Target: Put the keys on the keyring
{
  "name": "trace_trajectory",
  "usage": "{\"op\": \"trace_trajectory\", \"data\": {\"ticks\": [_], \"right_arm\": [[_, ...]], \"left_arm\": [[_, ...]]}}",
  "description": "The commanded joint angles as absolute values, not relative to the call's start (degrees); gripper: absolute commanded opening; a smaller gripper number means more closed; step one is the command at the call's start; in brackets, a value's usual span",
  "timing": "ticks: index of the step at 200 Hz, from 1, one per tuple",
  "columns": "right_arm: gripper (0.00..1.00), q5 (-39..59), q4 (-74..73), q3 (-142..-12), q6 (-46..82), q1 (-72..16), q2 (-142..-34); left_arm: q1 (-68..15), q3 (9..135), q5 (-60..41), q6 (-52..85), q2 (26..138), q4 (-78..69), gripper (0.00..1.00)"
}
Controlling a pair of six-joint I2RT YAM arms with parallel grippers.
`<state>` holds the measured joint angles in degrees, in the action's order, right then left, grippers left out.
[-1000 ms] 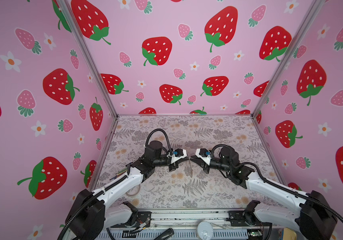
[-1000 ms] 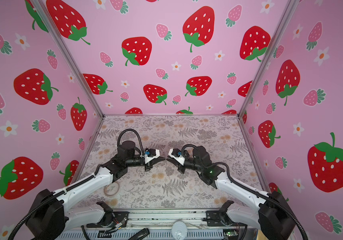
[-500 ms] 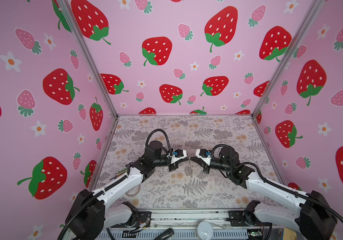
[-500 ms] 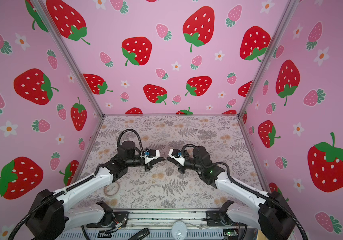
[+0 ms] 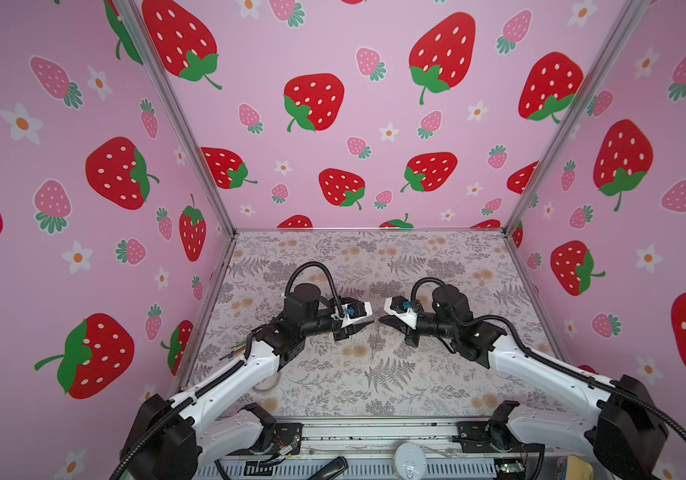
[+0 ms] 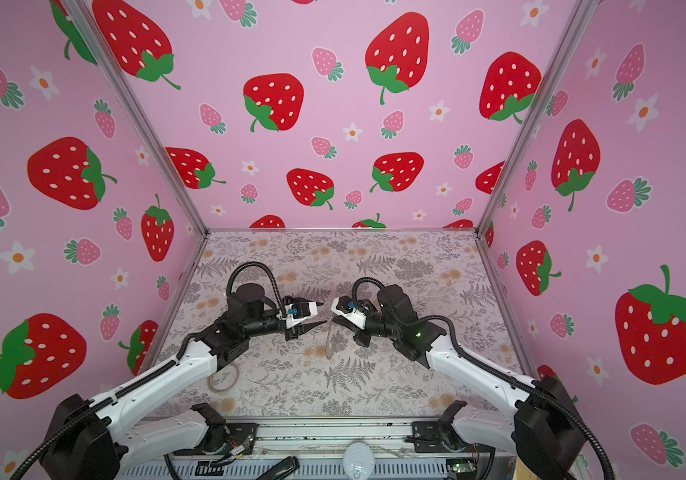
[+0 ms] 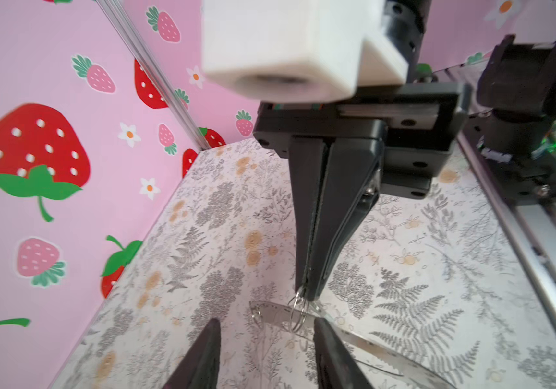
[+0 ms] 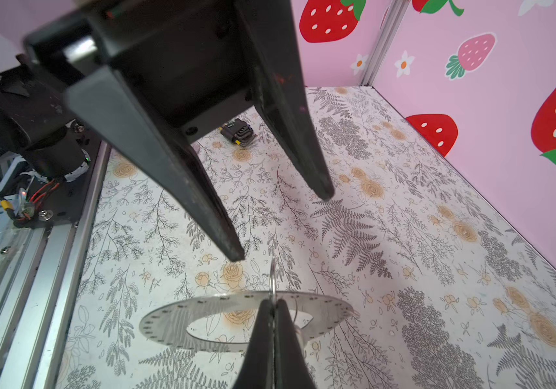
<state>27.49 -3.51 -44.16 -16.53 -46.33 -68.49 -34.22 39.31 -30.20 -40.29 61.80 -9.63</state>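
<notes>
The keyring (image 8: 182, 316), a flat grey disc with a large central hole and tiny rim holes, hangs edge-on in both top views (image 5: 376, 343) (image 6: 328, 343). My right gripper (image 8: 273, 303) is shut on its band, where a small wire loop (image 7: 298, 310) threads through. A tiny silvery piece (image 8: 354, 312) sticks out at the far rim, possibly the keys. I cannot tell for sure. My left gripper (image 7: 266, 325) faces the right one (image 5: 379, 319) tip to tip. It is open, with a finger on either side of the keyring's end and nothing held.
A translucent beige tape-like ring (image 6: 223, 379) lies on the floral mat under the left arm. A small black connector (image 8: 239, 133) lies near the left arm's base. The metal front rail (image 7: 539, 256) and the pink strawberry walls (image 5: 374, 124) enclose the mat.
The left gripper's jaws have opened beside the keyring. The right gripper has closed on it, and both arms have shifted a little.
</notes>
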Motion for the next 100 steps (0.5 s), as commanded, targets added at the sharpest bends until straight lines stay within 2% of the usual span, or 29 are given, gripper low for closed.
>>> {"op": "trace_trajectory", "data": {"ticks": [1,100], "right_arm": [[0.02,25.6,6.1,-48.7,-19.3,-46.1,-69.6],[0.02,26.8,10.8,-53.1,-20.0,-46.4,-71.8]], "left_arm": [[-36.0,37.6,-21.2,-47.8,58.9,-9.6,0.46],[-42.4,40.5,-13.9,-53.6,61.2,-5.9,0.38]]}}
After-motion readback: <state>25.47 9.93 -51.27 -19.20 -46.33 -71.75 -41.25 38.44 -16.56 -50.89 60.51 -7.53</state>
